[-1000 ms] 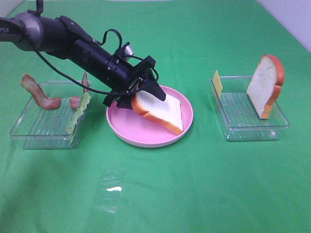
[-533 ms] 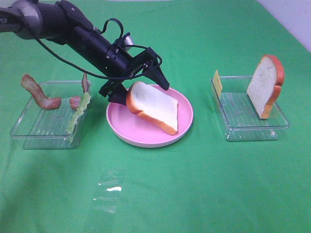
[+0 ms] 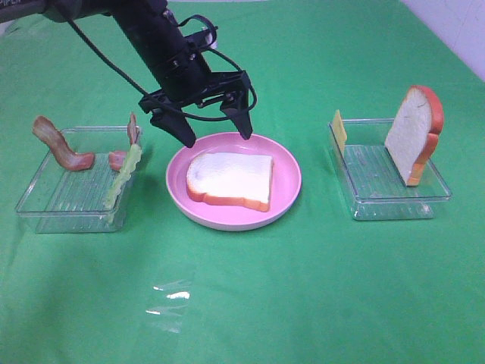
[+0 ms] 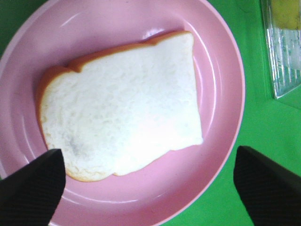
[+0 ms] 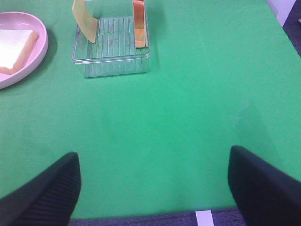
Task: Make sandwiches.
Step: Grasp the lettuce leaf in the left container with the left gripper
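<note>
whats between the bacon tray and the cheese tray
The pink plate with one bread slice lying flat on it, as the exterior high view shows. The open left gripper hangs over its far rim.

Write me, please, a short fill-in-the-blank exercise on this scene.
One bread slice lies flat on the pink ____.
The other slice stands in the right tray with the yellow ____.
The lettuce shares the left tray with the ____.
The left gripper hangs above that slice, jaws ____.
Missing: plate, cheese, bacon, open.
</note>
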`<action>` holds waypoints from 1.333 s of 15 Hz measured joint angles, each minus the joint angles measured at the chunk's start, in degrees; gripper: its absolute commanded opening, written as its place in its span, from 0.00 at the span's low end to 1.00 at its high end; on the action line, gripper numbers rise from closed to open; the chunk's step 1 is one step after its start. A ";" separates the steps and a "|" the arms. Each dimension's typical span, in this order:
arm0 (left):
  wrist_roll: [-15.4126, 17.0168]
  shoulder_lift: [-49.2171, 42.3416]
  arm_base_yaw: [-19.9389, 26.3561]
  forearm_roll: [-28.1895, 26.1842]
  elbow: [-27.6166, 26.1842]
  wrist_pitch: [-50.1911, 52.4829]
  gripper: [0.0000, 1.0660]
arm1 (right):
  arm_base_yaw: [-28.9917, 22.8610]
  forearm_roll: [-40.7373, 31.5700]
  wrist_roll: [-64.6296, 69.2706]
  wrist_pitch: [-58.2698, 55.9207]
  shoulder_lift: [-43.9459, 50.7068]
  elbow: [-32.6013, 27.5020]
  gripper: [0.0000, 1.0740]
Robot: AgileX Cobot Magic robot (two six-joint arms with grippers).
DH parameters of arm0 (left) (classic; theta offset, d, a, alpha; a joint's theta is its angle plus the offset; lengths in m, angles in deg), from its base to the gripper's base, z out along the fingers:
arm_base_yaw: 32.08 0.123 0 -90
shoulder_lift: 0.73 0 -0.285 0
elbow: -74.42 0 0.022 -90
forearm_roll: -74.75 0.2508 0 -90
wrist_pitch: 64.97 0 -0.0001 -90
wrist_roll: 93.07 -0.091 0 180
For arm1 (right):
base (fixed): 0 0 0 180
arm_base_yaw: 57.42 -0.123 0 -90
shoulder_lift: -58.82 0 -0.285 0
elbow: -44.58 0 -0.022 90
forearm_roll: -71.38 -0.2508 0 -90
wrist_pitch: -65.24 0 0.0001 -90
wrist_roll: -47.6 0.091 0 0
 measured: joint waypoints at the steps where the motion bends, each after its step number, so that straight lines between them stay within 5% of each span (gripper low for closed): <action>1: 0.46 -1.55 -1.38 2.06 0.00 -0.11 0.83 | 0.00 0.00 0.00 0.00 0.00 0.00 0.76; 6: 4.18 -11.23 -2.92 13.06 1.20 -0.17 0.83 | 0.00 0.00 0.00 0.00 0.00 0.00 0.76; 10: 11.17 -21.60 -2.58 25.10 16.62 -0.46 0.83 | 0.00 0.00 0.00 0.00 0.00 0.00 0.76; 13: 13.18 -21.66 -2.46 27.79 22.69 -0.63 0.83 | 0.00 0.00 0.00 0.00 0.00 0.00 0.76; 20: 14.38 -14.50 -0.17 28.88 23.66 -0.63 0.83 | 0.00 0.00 0.00 0.00 0.00 0.00 0.76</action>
